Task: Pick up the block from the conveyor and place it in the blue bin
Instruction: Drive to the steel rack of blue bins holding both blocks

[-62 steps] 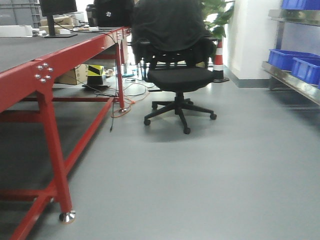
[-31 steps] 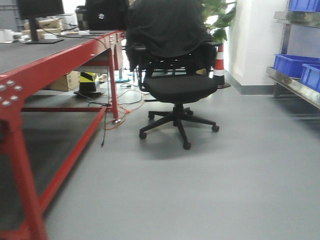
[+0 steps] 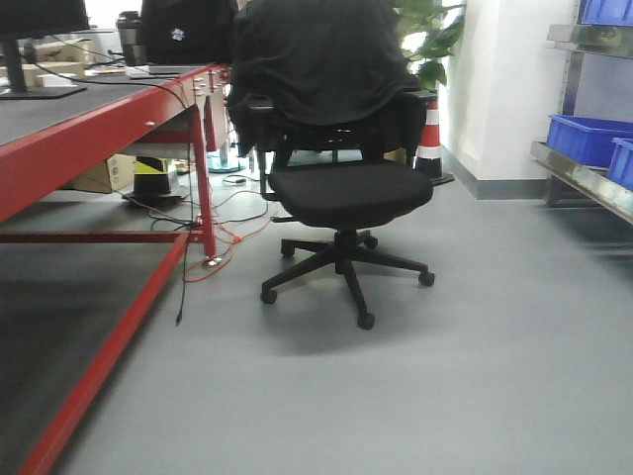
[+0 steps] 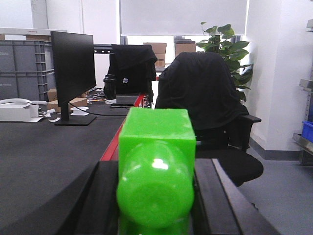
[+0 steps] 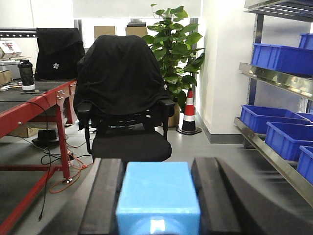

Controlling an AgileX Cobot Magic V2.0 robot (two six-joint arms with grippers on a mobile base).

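Within each end effector (image 4: 156, 169) (image 5: 158, 169), one block (image 4: 155, 139) (image 5: 158, 196)

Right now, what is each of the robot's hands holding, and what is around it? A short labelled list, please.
left gripper: shut on green block
right gripper: shut on blue block
conveyor: red-framed, on the left, with a monitor standing on its belt
ahead: office chair draped with a black jacket
blue bins: on the metal shelf at right
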